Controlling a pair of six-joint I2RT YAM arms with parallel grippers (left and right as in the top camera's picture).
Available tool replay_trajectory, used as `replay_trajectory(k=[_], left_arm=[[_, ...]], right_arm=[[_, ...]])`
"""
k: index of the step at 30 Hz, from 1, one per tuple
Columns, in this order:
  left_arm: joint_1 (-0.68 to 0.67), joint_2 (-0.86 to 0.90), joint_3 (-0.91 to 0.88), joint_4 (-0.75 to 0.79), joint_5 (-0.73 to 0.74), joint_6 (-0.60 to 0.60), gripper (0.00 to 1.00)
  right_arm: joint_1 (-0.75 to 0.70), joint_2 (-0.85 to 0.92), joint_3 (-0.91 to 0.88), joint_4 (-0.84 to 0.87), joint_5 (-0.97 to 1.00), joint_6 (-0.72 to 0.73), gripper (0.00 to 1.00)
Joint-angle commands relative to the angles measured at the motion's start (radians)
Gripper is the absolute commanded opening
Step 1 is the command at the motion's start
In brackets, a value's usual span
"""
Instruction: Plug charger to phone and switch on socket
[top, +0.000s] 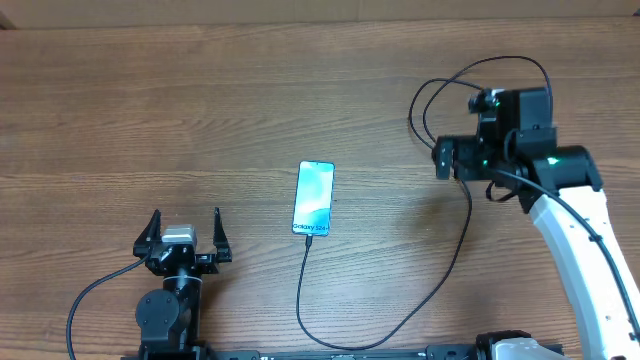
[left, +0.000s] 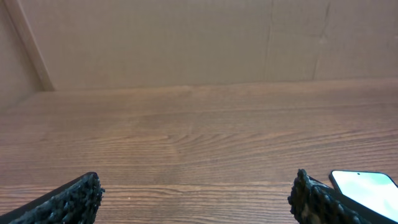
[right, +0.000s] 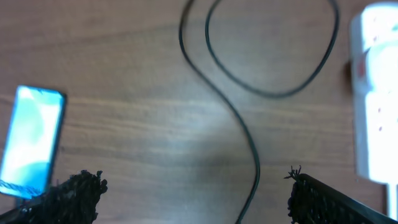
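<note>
While the left gripper (top: 187, 222) sat wide open and empty near the phone (top: 313, 198), charger (right: 249, 143) tip at its bottom edge, the right gripper (right: 193, 202) hung just as wide, empty, near the socket (right: 373, 93)

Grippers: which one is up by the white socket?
The right gripper: its wrist camera shows the socket just beside it. The left gripper is far off; its camera sees only table, the beige panel and a corner of the phone.

Table (top: 150, 90): brown wood, grain running across its width, surface sound. Beige panel (left: 186, 37): stands upright along the table's far edge, with vertical seams visible in it.
</note>
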Motion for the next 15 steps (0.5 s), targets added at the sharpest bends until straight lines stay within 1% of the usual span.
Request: replay_trajectory(k=[1,5,15], left_arm=[[0.005,-0.011,-0.003,0.001,0.005,0.027,0.99],[0.005,-0.011,-0.003,0.001,0.005,0.027,1.00],[0.005,-0.011,-0.003,0.001,0.005,0.027,1.00]], right_arm=[[0.006,-0.008,-0.063,0.000,-0.002,-0.012,1.00],[0.006,-0.012,-0.104,-0.001,-0.002,-0.012,1.00],[0.006,-0.076,-0.106,-0.003,-0.002,-0.012,1.00]])
